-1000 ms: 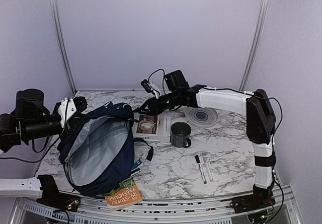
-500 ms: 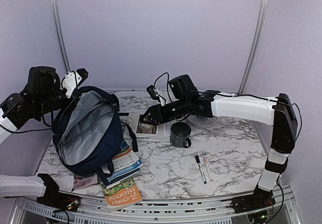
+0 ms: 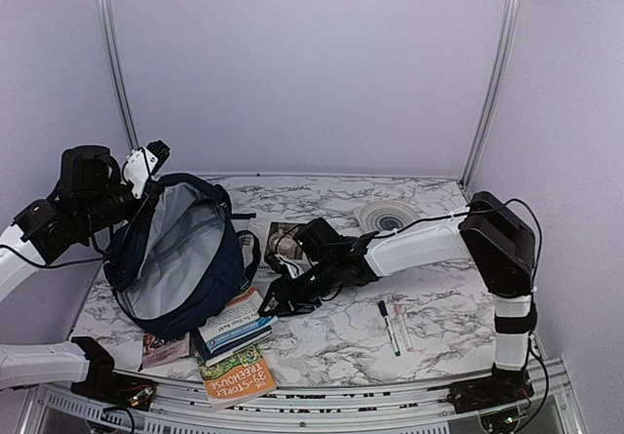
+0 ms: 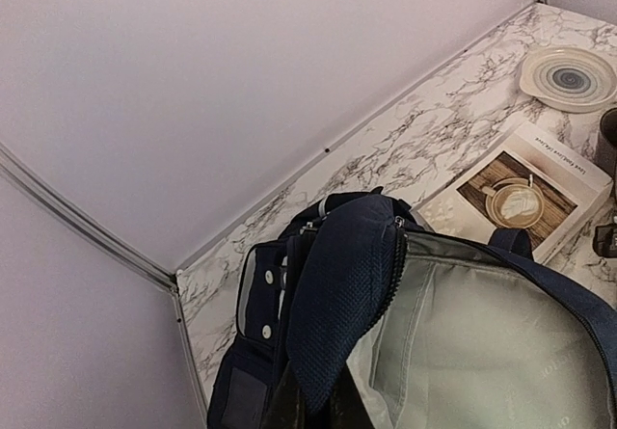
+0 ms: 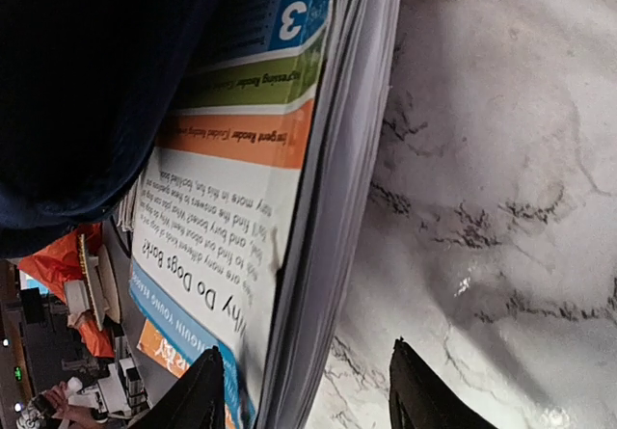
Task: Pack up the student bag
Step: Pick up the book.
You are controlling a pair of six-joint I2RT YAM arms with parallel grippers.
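The navy student bag (image 3: 219,258) is held up at the table's left, its mouth open and grey lining (image 3: 175,249) facing the camera. My left gripper (image 3: 148,161) is shut on the bag's navy top flap (image 4: 352,284), with its dark fingers (image 4: 289,405) just visible below the flap. My right gripper (image 3: 270,304) is open and low at the edge of a stack of books (image 3: 234,319) that lies partly under the bag. In the right wrist view one finger (image 5: 205,397) is over the "Why Do Dogs Bark?" cover (image 5: 217,227) and the other over the table.
An orange Treehouse book (image 3: 239,375) lies at the front edge. A book with a coffee picture (image 4: 521,198) lies behind the right arm. A striped plate (image 3: 390,217) sits at the back right. Two pens (image 3: 395,327) lie right of centre.
My right arm swung from above the coffee book down and forward to the book stack beside the bag. My left gripper shifted the bag's top, uncovering more of the stack.
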